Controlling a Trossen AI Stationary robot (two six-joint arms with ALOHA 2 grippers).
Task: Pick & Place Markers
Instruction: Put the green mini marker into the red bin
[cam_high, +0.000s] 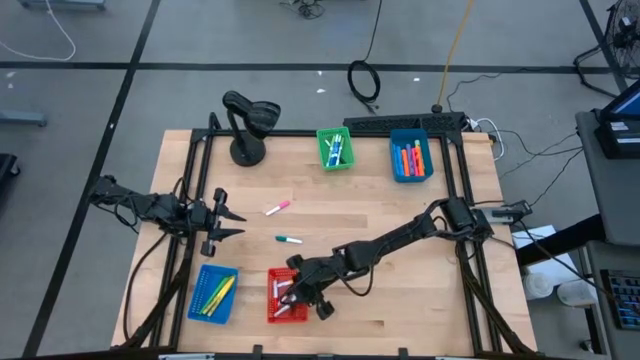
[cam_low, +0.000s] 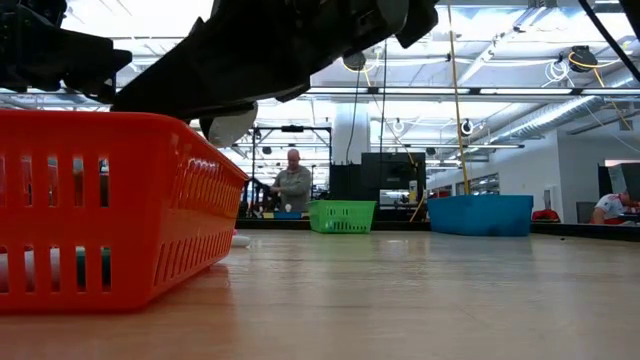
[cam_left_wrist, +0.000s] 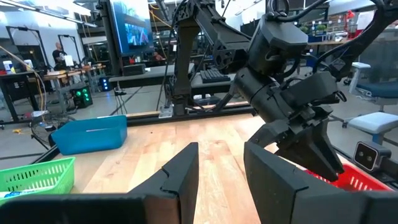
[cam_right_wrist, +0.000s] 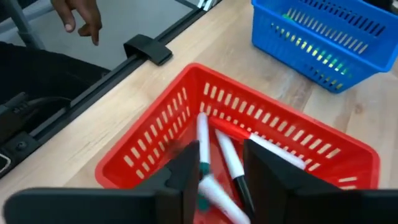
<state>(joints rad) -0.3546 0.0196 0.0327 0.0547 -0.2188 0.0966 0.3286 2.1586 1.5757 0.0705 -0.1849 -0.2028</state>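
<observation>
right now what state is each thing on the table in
right gripper: open, over the red basket
left gripper: open, empty, at the table's left
red basket: upright, holds several markers
pink marker: loose on the table
green marker: loose on the table
near blue basket: holds yellow and green markers
far blue basket: holds orange markers
green basket: holds markers
</observation>
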